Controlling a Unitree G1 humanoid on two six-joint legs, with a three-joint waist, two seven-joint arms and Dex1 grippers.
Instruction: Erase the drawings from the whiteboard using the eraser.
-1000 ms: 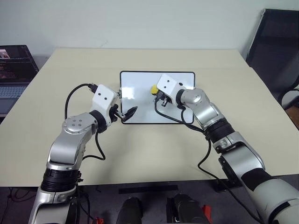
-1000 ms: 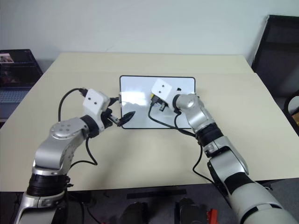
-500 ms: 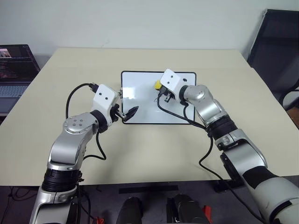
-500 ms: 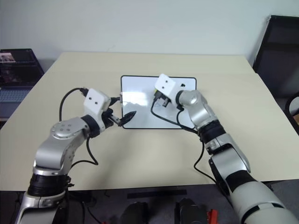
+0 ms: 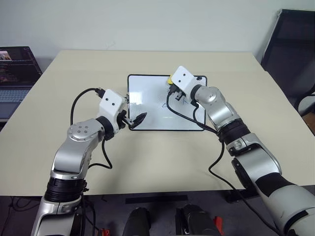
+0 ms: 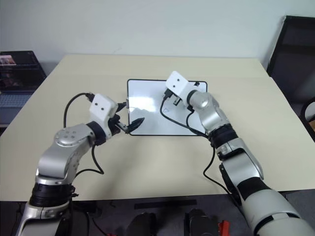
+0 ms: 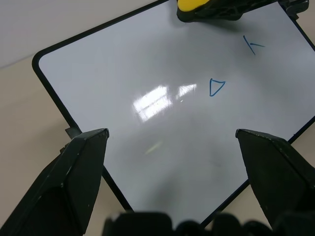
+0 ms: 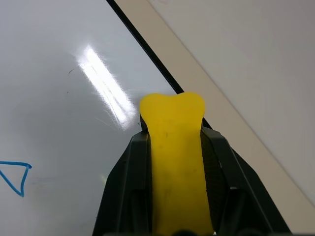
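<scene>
The whiteboard (image 5: 150, 112) stands tilted towards me in the middle of the table. My right gripper (image 8: 173, 140) is shut on the yellow eraser (image 8: 174, 162), which is at the board's far edge, right of its middle (image 5: 170, 79). Two blue drawings are on the board: a small triangle (image 7: 216, 87) and a "k"-like mark (image 7: 253, 45), both nearer to me than the eraser (image 7: 197, 5). My left gripper (image 7: 171, 132) is open with nothing between its fingers. It hovers over the board's near left corner (image 5: 138, 118).
The beige table (image 5: 236, 147) has wide bare room around the board. A laptop (image 5: 15, 73) stands off the table's left side. A black chair (image 5: 290, 49) is at the far right.
My right gripper has carried the eraser from the middle of the board to its far edge and a little to the right. The left arm has not moved.
</scene>
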